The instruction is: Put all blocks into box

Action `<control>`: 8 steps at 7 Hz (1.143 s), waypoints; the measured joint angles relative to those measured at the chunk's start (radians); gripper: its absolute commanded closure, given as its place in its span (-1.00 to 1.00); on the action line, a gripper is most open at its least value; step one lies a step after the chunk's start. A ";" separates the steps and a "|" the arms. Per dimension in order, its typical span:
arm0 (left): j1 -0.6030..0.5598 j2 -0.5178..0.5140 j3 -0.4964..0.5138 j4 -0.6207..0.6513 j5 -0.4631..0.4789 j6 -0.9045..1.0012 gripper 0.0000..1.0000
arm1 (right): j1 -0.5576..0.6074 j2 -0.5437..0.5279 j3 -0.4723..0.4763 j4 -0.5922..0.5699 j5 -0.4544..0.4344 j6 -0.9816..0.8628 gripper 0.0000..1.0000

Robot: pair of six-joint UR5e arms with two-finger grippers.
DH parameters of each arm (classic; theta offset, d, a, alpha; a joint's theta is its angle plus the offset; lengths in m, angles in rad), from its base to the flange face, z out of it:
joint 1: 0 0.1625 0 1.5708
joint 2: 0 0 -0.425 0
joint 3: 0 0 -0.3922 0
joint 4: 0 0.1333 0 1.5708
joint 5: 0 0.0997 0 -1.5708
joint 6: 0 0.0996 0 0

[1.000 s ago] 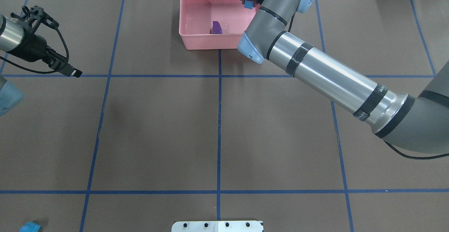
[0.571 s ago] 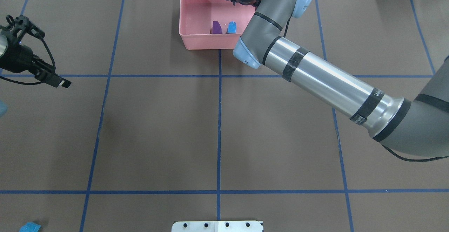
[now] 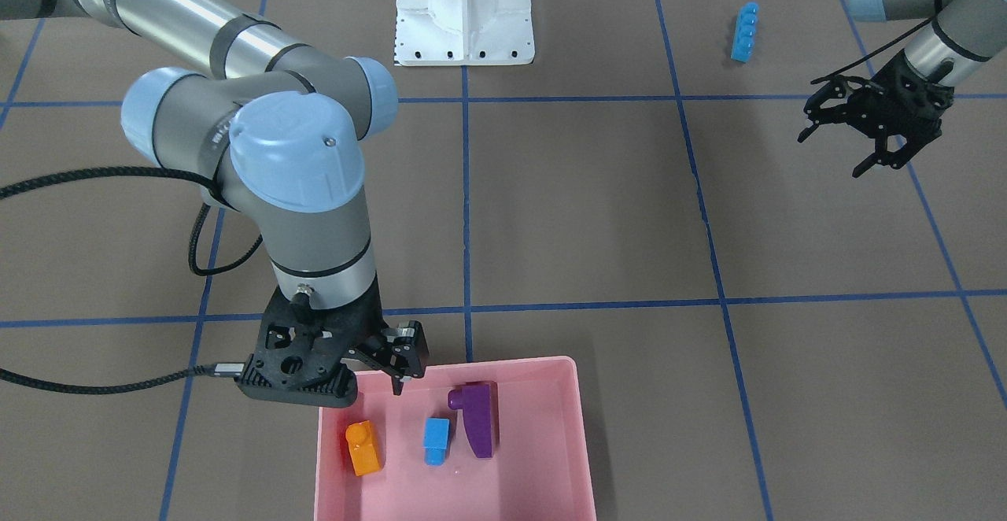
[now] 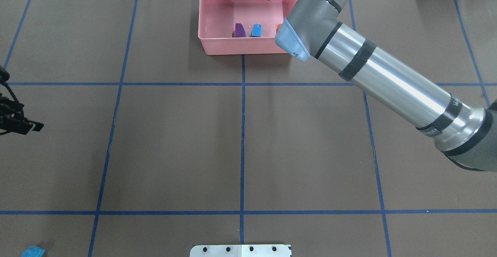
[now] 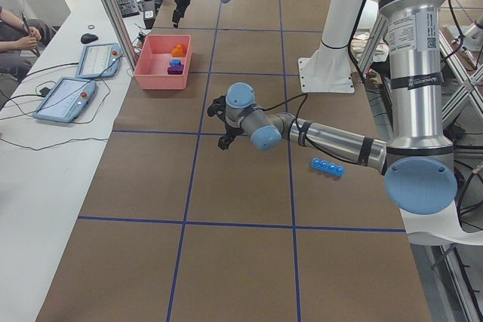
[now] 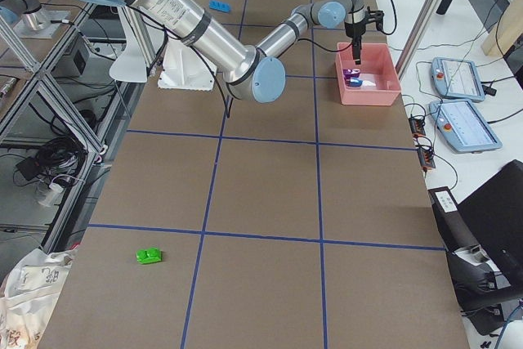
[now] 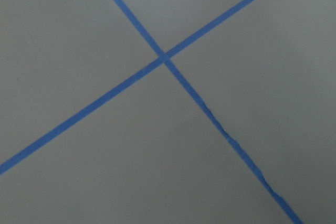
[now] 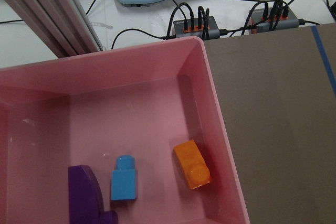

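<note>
Right tool [image 3: 400, 367]: jaws apart and empty, hanging above the box [image 3: 578, 426]. A second ago it was clamped on the small blue block [image 3: 436, 438] over the box; that block now lies on the box floor below the tool, just beside the purple block [image 3: 476, 419], with the orange block [image 3: 363, 447] on its other side. Release confirmed, and the tool has since pulled up clear.

Left tool [image 3: 846, 143]: jaws apart, empty. It has drawn back toward the robot over the last second, closing on the long blue block [image 3: 744, 31], which lies on the tabletop [image 3: 598, 214] near it.

Tally, judged: three in, two out. Green block [image 6: 149, 257] sits well apart from both tools. Long blue looks next
</note>
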 measured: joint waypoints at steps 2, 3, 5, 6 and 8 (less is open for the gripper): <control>0.112 0.163 -0.110 -0.004 0.067 -0.028 -1.00 | 0.036 -0.136 0.249 -0.132 0.060 -0.071 -0.98; 0.200 0.201 -0.136 -0.006 0.096 -0.092 -1.00 | 0.062 -0.212 0.374 -0.203 0.084 -0.132 -0.98; 0.420 0.235 -0.152 -0.006 0.169 -0.249 -1.00 | 0.121 -0.361 0.588 -0.307 0.130 -0.240 -0.98; 0.507 0.263 -0.155 -0.009 0.183 -0.301 -1.00 | 0.149 -0.423 0.660 -0.327 0.150 -0.275 -0.98; 0.665 0.310 -0.155 -0.020 0.250 -0.473 -1.00 | 0.191 -0.553 0.784 -0.336 0.185 -0.331 -0.98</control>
